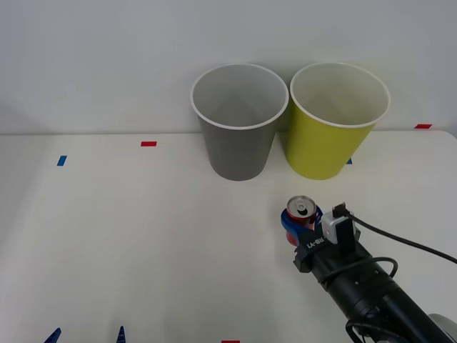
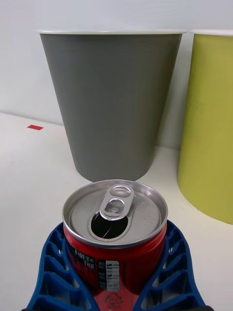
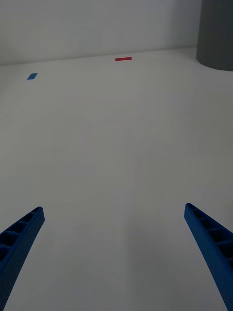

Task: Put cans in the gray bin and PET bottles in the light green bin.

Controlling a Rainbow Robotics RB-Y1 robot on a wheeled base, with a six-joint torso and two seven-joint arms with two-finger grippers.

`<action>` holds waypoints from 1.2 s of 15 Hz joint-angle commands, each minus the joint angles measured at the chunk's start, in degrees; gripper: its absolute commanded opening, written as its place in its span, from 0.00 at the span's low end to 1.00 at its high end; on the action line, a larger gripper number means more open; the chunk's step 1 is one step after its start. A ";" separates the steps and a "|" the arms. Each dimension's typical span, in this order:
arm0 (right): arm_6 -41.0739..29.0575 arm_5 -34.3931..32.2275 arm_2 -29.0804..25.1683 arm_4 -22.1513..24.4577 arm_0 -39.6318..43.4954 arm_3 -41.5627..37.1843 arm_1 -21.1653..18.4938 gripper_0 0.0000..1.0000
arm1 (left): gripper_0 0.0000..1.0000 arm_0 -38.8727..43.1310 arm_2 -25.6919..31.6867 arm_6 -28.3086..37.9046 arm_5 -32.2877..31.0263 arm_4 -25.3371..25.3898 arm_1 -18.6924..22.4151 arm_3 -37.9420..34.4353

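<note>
While the left end effector [image 1: 86, 334] waits at the near edge of the white surface [image 1: 143, 236], far to the left of the gray bin [image 1: 239, 121], its blue fingers [image 3: 22, 243] are spread wide with nothing between them. Two tape marks, one blue [image 1: 61, 161] and one red [image 1: 148, 143], lie left of the gray bin near the back wall. The gray bin stands upright at the back, and the light green bin [image 1: 335, 121] stands just beside it on its right. The red can [image 1: 300, 214] is held upright above the surface, in front of the gray bin and a little to its right, its silver top opened and its long axis vertical. The right end effector [image 1: 300, 227] has its ribbed blue fingers [image 2: 174, 272] pressed against both sides of the can. From this grip, the gray bin lies straight ahead and slightly left, so the right arm, much the nearer one, probably has to lift the can above the white rim and carry it forward.
</note>
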 commanded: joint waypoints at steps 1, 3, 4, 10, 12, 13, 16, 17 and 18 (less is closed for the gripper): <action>-2.19 17.38 -4.15 -1.79 -1.92 -11.53 -2.47 0.00 | 1.00 0.00 0.00 0.00 0.00 0.00 0.00 0.00; -3.07 29.15 -5.73 -2.50 -5.78 -16.71 -3.44 0.00 | 1.00 0.00 0.00 0.00 0.00 0.00 0.00 0.00; -3.42 35.22 -6.61 -2.85 -7.54 -19.44 -3.44 0.00 | 1.00 0.00 0.00 0.00 0.00 0.00 0.00 0.00; -5.62 53.59 -12.50 -9.79 -20.81 -26.12 -1.07 0.00 | 1.00 0.00 0.00 0.00 0.00 0.00 0.00 0.00; -6.50 61.59 -12.67 -9.44 -29.86 -26.03 -1.33 0.00 | 1.00 0.00 0.00 0.00 0.00 0.00 0.00 0.00; -8.08 66.16 -13.11 -9.44 -34.00 -26.03 -0.80 0.00 | 1.00 0.00 0.00 0.00 0.00 0.00 0.00 0.00; -14.23 70.99 -13.99 -9.79 -42.87 -22.95 1.22 0.00 | 1.00 0.00 0.00 0.00 0.00 0.00 0.00 0.00; -14.32 68.00 -14.08 -10.41 -44.37 -20.05 1.31 0.00 | 1.00 0.00 0.00 0.00 0.00 0.00 0.00 0.00; -14.41 65.54 -14.08 -11.46 -45.51 -17.50 1.31 0.00 | 1.00 0.00 0.00 0.00 0.00 0.00 0.00 0.00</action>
